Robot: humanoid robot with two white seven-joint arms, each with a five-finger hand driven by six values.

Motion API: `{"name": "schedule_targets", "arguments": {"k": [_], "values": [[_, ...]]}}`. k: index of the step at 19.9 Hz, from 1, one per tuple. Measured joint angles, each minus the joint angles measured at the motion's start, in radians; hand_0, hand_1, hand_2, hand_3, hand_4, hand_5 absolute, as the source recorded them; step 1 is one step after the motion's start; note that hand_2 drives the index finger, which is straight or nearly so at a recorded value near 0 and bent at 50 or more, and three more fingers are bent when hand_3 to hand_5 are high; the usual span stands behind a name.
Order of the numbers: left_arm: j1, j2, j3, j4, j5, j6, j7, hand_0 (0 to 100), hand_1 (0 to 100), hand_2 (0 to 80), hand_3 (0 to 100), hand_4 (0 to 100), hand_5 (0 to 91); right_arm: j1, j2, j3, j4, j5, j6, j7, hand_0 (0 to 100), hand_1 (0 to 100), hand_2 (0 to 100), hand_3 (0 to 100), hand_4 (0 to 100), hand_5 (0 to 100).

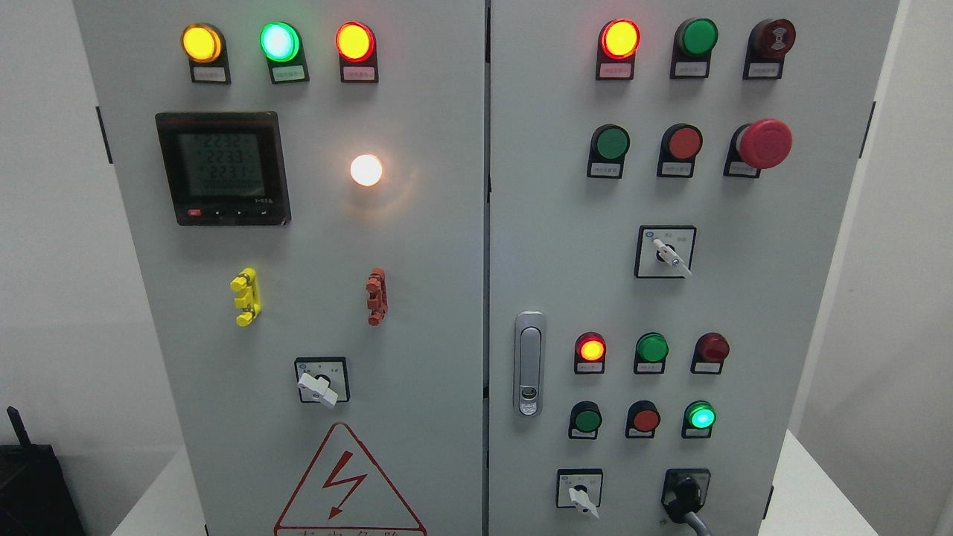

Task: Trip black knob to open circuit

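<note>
Your black knob (683, 494) sits at the bottom right of the right-hand door (551, 246), on a dark square plate, with a grey lever or cable running from it down toward the picture's lower edge. Just to its left you have a white-handled switch (580, 494) on a white plate. Above these you see two rows of round lamps and buttons; the green lamp (700, 417) over the knob is lit, and so is the red lamp (591, 349) higher up to the left. A silver door handle (529, 363) stands upright at the door's left edge. On the left door (417, 313) you find a digital meter (222, 167), a glowing white lamp (366, 170) and a red lightning warning triangle (347, 484). Neither robot hand shows anywhere, so you cannot tell how open they are.
</note>
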Motion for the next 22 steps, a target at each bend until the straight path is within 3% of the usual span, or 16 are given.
{"name": "schedule_targets", "arguments": {"k": [22], "values": [[0.0,0.0,0.0,0.0,0.0,0.0,0.0,12,39,0.0,0,0,0.0,-0.006,0.0,-0.016,0.025,-0.001,0.005,-0.005,0,0,5,100,98,96]]}}
